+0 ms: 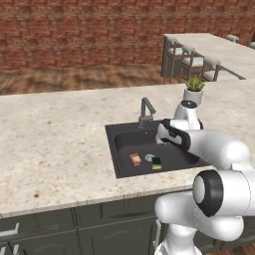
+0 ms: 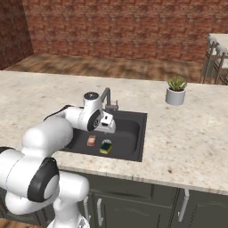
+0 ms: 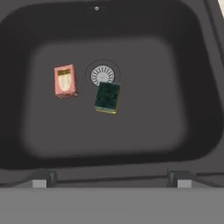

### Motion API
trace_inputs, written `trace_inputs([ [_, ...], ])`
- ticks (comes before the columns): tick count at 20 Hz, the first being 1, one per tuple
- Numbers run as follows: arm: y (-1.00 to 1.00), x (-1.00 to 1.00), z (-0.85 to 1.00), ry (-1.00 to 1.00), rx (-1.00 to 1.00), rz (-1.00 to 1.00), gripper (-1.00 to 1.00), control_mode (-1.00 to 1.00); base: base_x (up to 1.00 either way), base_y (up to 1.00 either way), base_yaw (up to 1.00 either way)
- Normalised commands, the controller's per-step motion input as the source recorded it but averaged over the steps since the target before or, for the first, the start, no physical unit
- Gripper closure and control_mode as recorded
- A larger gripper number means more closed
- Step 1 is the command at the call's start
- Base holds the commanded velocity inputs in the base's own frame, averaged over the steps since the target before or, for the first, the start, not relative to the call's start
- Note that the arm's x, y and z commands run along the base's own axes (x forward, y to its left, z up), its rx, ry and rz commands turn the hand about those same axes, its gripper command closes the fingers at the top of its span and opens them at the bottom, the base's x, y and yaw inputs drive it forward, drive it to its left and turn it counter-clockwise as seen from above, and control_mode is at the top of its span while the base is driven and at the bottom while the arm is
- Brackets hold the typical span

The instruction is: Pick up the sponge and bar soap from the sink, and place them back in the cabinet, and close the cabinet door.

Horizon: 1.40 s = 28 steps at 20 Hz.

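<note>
Yellow sponge (image 3: 107, 97) with dark green face, pink bar soap (image 3: 65, 81) paler-centred, in charcoal sink (image 3: 192, 109).

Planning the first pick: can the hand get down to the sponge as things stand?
Probably yes. The hand hangs open above the sink, and the sponge lies green face up on the floor beside the drain, apart from the soap, nothing covering it.

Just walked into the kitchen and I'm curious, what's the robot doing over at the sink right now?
The white arm is reaching over the sink, with its gripper open above the basin and holding nothing. The sponge, green face up, and the bar soap both lie on the sink floor near the drain, the sponge overlapping its edge. Neither has been picked up yet. A faucet stands behind the basin and a potted plant sits on the counter.
</note>
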Motion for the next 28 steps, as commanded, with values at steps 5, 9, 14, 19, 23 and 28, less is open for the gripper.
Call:
trace_inputs([
  [5, 0.0, 0.25, -0.3, 0.0, 0.0, 0.0, -1.0, -1.0, 0.0, 0.0, 0.0],
  [9, 0.0, 0.21, -0.34, 0.0, 0.0, 0.0, -1.0, -1.0, 0.0, 0.0, 0.0],
  [14, 0.0, 0.16, -0.33, 0.0, 0.0, 0.0, -1.0, -1.0, 0.0, 0.0, 0.0],
  [19, 0.0, 0.21, -0.28, 0.0, 0.0, 0.0, -1.0, -1.0, 0.0, 0.0, 0.0],
  [23, 0.0, 0.28, -0.26, 0.0, 0.0, 0.0, -1.0, -1.0, 0.0, 0.0, 0.0],
  [28, 0.0, 0.24, -0.29, 0.0, 0.0, 0.0, -1.0, -1.0, 0.0, 0.0, 0.0],
])
